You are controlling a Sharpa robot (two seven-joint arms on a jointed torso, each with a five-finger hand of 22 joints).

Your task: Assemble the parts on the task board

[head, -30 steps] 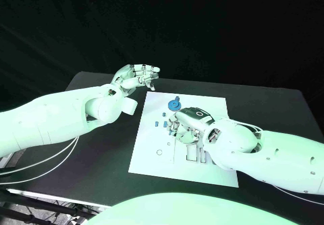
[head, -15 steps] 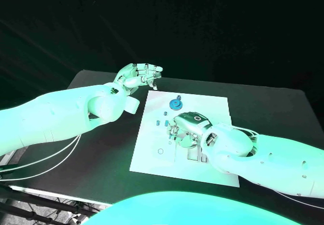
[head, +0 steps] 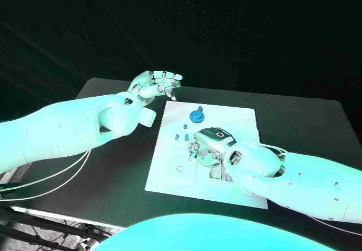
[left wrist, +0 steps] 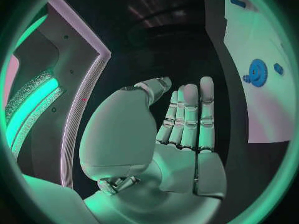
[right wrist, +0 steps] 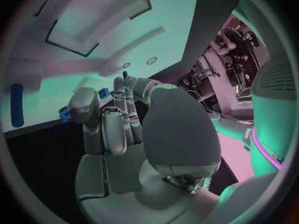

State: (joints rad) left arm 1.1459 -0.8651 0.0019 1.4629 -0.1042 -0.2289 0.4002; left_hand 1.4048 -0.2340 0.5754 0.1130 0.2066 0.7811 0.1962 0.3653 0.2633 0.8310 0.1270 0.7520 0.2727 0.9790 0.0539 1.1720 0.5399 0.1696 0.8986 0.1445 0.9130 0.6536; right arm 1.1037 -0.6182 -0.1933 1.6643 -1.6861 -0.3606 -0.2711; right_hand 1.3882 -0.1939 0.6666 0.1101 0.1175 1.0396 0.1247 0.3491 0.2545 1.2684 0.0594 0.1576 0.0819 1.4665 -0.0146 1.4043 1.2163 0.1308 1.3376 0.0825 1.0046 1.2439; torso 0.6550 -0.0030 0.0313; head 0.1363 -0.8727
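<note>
Now the right hand hovers over the board, fingers pinching a small blue part; a misaligned press could jam or drop it. Off the board, the left hand waits, spread and empty.

The head view looks steeply down from above on the black worktop and the white task board, with both arms reaching in from the sides. The left wrist view sits close behind the left hand and looks past its fingers to the board's edge and the round blue part, which the head view shares. The right wrist view sits close behind the right hand, very near the board.
</note>
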